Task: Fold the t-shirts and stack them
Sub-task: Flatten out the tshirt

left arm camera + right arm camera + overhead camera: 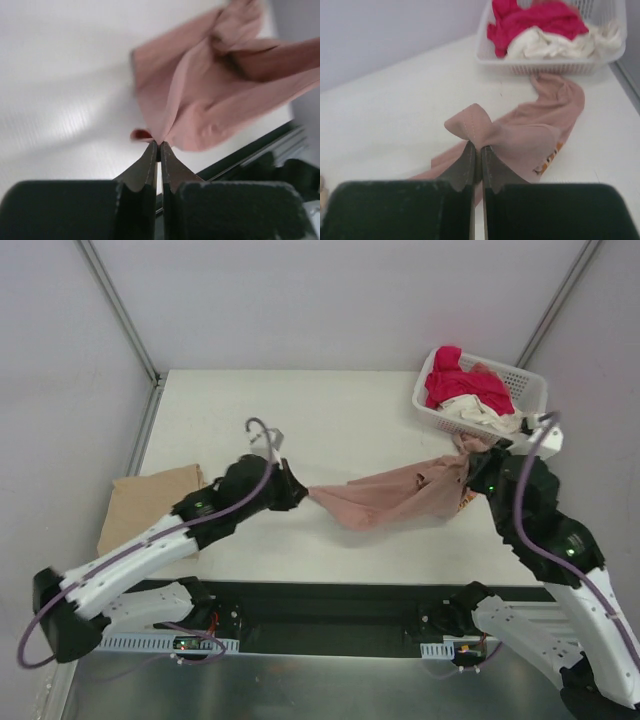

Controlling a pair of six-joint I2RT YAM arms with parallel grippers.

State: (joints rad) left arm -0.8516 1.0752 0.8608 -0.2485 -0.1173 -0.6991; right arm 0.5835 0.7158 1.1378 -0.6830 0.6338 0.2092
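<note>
The dusty pink t-shirt point(395, 495) hangs stretched between my two grippers above the table, sagging in the middle. My left gripper point(300, 490) is shut on its left end; the left wrist view shows the cloth point(210, 95) pinched at the fingertips point(151, 150). My right gripper point(475, 472) is shut on its right end; the right wrist view shows a stitched hem fold point(472, 125) pinched between the jaws, with an orange print point(550, 157) at the cloth's edge. A folded tan t-shirt point(150, 498) lies at the table's left edge. Magenta-red point(462, 385) and cream point(480, 418) shirts lie in the basket.
The white latticed basket point(530, 390) stands at the table's back right corner, also in the right wrist view point(545, 62). Grey walls close the back and sides. The table's near edge meets a dark rail point(340, 605) by the arm bases.
</note>
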